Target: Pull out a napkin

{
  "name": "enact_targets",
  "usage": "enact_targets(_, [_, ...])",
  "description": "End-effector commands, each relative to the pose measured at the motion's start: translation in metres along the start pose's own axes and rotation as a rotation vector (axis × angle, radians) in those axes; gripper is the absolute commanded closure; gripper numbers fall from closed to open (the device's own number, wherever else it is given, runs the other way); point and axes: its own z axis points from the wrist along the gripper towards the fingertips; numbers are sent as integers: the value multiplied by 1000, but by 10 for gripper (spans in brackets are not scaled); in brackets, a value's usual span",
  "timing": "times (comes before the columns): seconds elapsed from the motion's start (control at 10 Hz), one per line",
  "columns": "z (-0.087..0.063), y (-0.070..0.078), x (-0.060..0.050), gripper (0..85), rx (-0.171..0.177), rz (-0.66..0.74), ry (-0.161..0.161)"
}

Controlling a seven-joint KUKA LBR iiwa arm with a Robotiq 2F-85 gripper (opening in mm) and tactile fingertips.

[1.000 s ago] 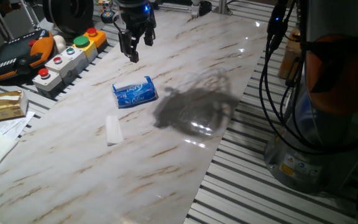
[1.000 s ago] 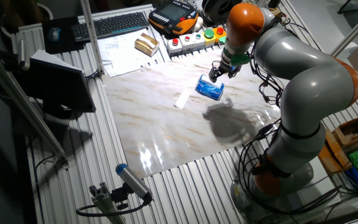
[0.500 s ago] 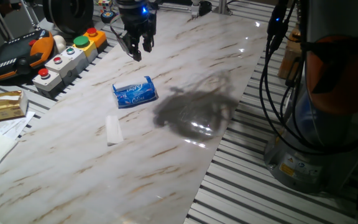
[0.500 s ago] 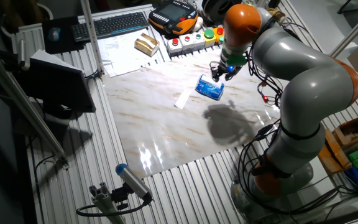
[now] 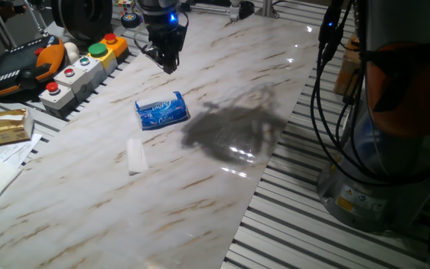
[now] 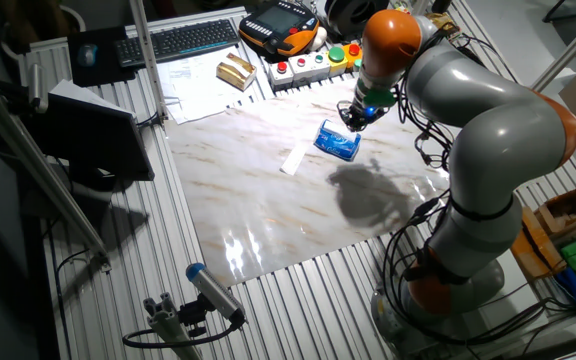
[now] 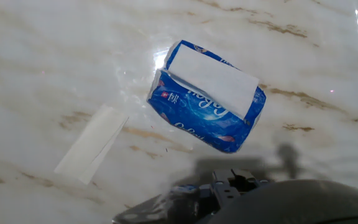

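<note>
The blue tissue packet (image 5: 162, 110) lies flat on the marble table (image 5: 222, 194); it also shows in the other fixed view (image 6: 337, 141) and in the hand view (image 7: 207, 109). A flat white rectangle (image 7: 211, 78) sits on its top face; I cannot tell whether it is tissue or a label. No loose napkin sheet is in view. A small narrow folded white strip (image 5: 136, 155) lies in front of the packet. My gripper (image 5: 168, 66) hangs above the table behind the packet, apart from it, fingers together and empty. It also shows in the other fixed view (image 6: 351, 115).
A button box (image 5: 80, 69) with red and green buttons and an orange-black pendant (image 5: 17, 67) stand along the table's left edge. A tan box (image 5: 6, 125) lies on papers. Black cables (image 5: 327, 90) and the arm's base (image 5: 372, 179) are at the right.
The gripper's fingers have closed from spread apart to together. The hand has shifted slightly down. The packet and the strip have not moved.
</note>
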Motion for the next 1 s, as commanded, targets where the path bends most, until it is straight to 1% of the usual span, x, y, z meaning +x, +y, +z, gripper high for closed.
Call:
enact_targets(0.0, [3, 0, -1, 843, -3, 1, -2])
enact_targets(0.1, [7, 0, -2, 843, -3, -4, -9])
enact_targets(0.3, [15, 0, -5, 843, 9, -23, -20])
enact_targets(0.4, [19, 0, -6, 843, 8, -27, -19])
enact_targets(0.5, [26, -1, -7, 843, 16, -65, -26])
enact_targets(0.6, [29, 0, -8, 843, 22, -82, -27])
enact_targets(0.8, [29, 0, -10, 843, 13, -98, -21])
enact_targets(0.9, [29, -1, -11, 843, 0, -76, -4])
